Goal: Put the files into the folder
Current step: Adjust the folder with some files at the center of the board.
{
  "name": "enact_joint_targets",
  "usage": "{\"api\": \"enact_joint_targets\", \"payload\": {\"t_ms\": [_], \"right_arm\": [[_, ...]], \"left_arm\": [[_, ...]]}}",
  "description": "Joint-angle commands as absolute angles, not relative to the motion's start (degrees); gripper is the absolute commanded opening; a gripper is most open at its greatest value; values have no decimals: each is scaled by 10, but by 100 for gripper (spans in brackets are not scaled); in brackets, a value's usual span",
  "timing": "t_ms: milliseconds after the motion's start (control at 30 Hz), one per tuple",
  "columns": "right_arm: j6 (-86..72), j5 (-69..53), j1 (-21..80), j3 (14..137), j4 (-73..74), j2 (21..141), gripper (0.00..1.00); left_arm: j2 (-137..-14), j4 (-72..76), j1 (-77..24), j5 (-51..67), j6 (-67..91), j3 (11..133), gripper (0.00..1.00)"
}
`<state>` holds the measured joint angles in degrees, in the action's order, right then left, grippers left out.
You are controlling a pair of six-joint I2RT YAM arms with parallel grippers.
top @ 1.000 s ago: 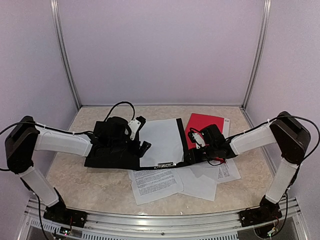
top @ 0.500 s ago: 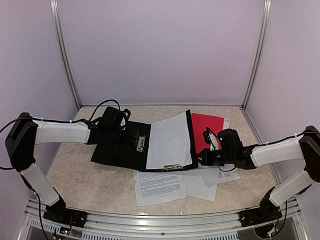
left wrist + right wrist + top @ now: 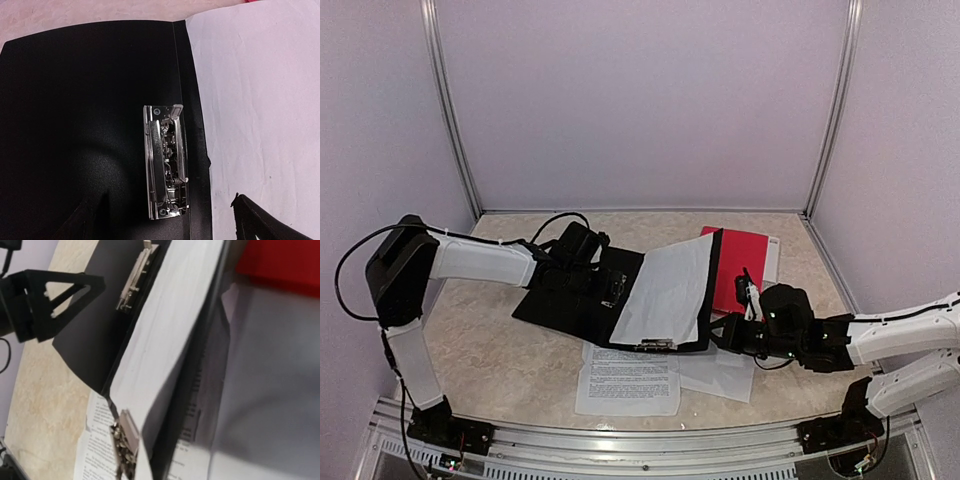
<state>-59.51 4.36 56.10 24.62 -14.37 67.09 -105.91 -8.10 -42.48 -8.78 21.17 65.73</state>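
Lying open, the folder spreads left-right, spine running front-to-back.

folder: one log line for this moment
folder open, right cover raised, sheet on it | left tool open over clip | right tool shut on folder corner | files loose at near edge

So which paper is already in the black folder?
The blank white sheet lying on the right half of the black folder. The others, like the printed sheet, lie on the table in front.
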Motion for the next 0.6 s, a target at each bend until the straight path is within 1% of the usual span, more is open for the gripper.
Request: {"api": "enact_joint_targets", "payload": {"t_ms": [0,33,100,200,367,467,567], "right_arm": [[-640,103,592,238,-121,662,0],[-641,108,598,239,-118,662,1],[-639,122,607,246,-103,659,7],[-613,160,610,275,-27,644,21],[-532,257,607,366,126,614,49],[-486,280,593,412,173,605,56],[-445,257,564,431,181,603,58]], "left_arm": [[-1095,-86,-426,-80,187,675,92],[-1103,-85,-426,-82,177,679,91],[-1117,-83,-426,-84,158,686,87],[-1133,-77,-420,-77,136,693,83],[-1148,-78,-405,-59,120,700,72],[-1150,-70,-402,-49,106,695,66],[-1158,-69,-401,-41,94,695,60]]}}
